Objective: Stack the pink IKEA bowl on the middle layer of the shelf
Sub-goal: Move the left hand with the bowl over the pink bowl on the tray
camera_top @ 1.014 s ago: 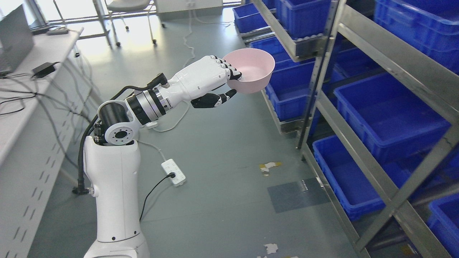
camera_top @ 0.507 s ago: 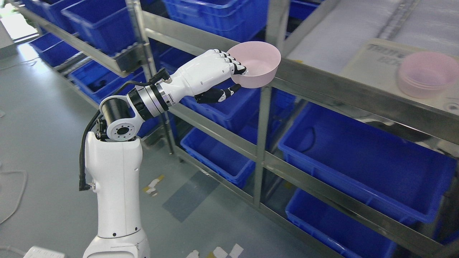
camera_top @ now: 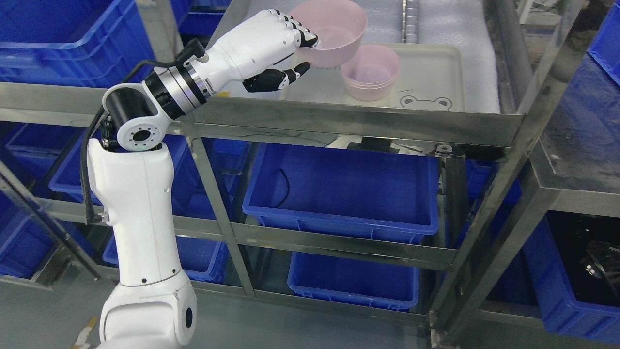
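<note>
Pink bowl (camera_top: 334,30) hangs above the white tray's (camera_top: 436,82) left edge, pinched at its rim by the left hand (camera_top: 271,46). Centre it over the stacked pink bowls (camera_top: 370,71) just beside, level it, then lower gently.

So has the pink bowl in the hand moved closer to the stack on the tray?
Yes. The held pink bowl now hangs just up-left of the stacked bowls on the tray, far nearer than before.
</note>
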